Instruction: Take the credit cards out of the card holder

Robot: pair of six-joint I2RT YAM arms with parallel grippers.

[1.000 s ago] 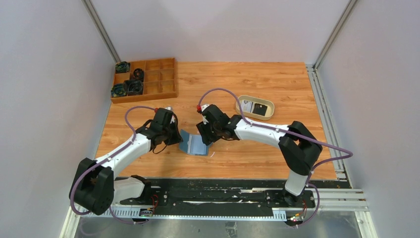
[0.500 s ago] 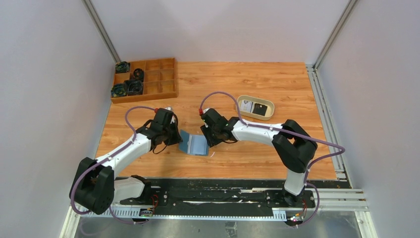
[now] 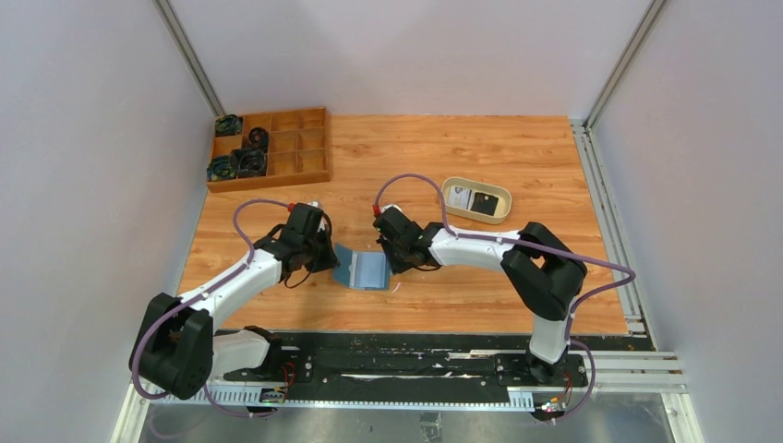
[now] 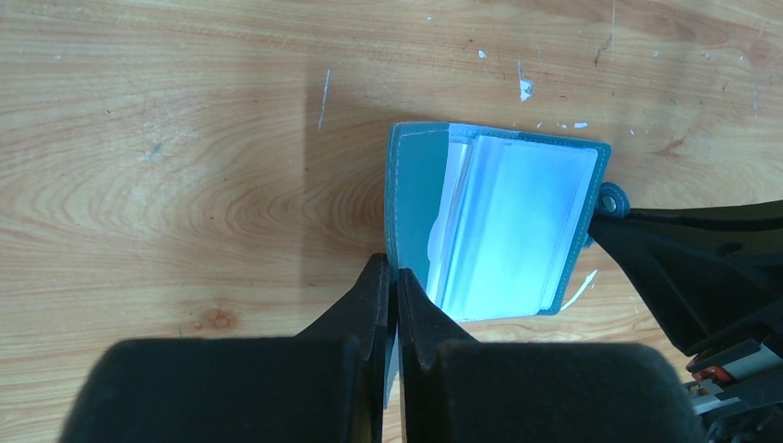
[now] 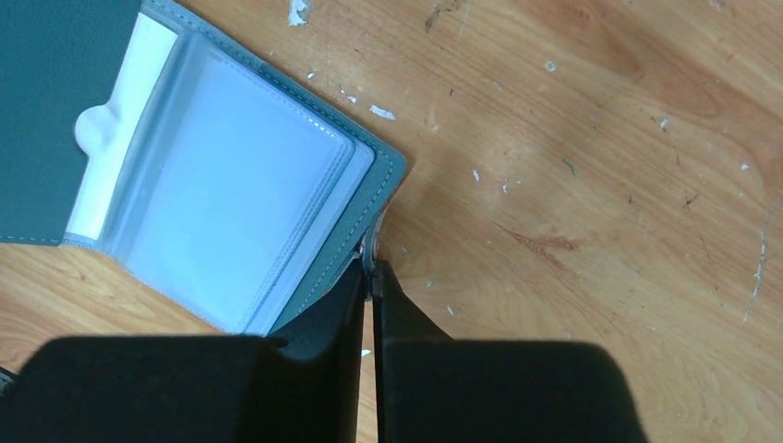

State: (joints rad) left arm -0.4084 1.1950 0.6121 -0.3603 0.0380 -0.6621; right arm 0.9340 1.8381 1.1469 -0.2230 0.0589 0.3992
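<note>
On the table (image 3: pixel 462 148) your left gripper (image 4: pixel 394 277) and right gripper (image 5: pixel 372 272) are pinching the card holder (image 4: pixel 499 221); you are holding it open.

Left arm: elbow bent, forearm angled forward-right, left gripper (image 3: pixel 325 258) low over table, jaws pinched nearly together on left flap of card holder (image 3: pixel 367 269). Right arm: forearm stretched leftward toward centre, right gripper (image 3: pixel 388 263) low, jaws pinched on holder's right edge.
</note>
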